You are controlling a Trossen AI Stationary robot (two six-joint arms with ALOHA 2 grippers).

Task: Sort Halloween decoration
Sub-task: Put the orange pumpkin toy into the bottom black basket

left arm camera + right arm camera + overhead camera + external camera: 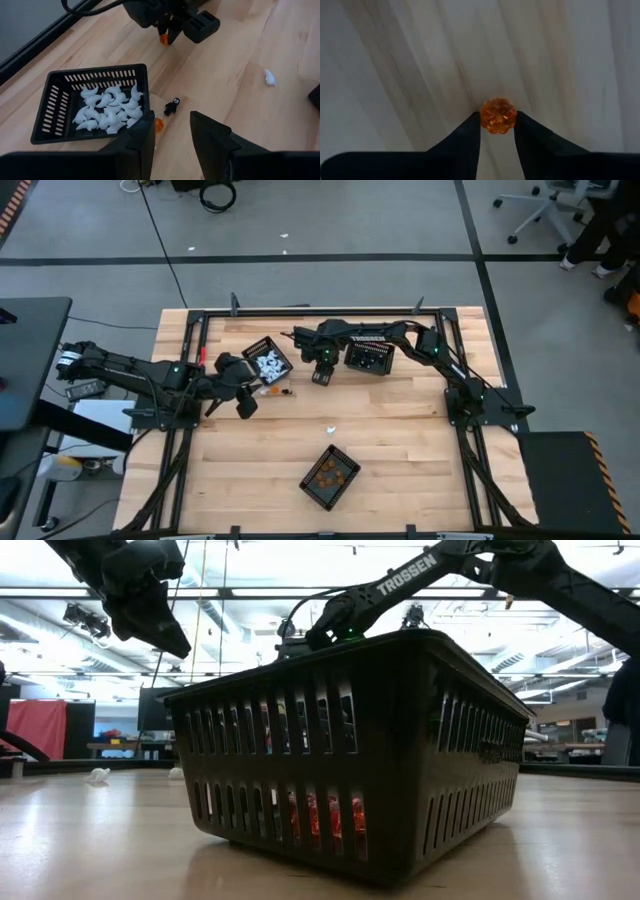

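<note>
Halloween trinkets, tiny, lie on a pale wooden table [400, 430]: an orange pumpkin bead [498, 115] is pinched between the right gripper [497, 131] fingers, far centre. White ghosts [107, 107] fill the far-left mesh basket [50, 107]; a black figure [172, 106] and another orange bead [158, 124] lie just beside it. One white piece [329, 428] sits mid-table. Orange pieces fill the near basket [330, 477]. Left gripper [172, 137] hovers apart, empty. Grey floor surrounds.

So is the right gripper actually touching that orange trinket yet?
Touching. The right wrist view shows the right gripper with both fingers pressed against the sides of the orange trinket, no gap on either side.
</note>
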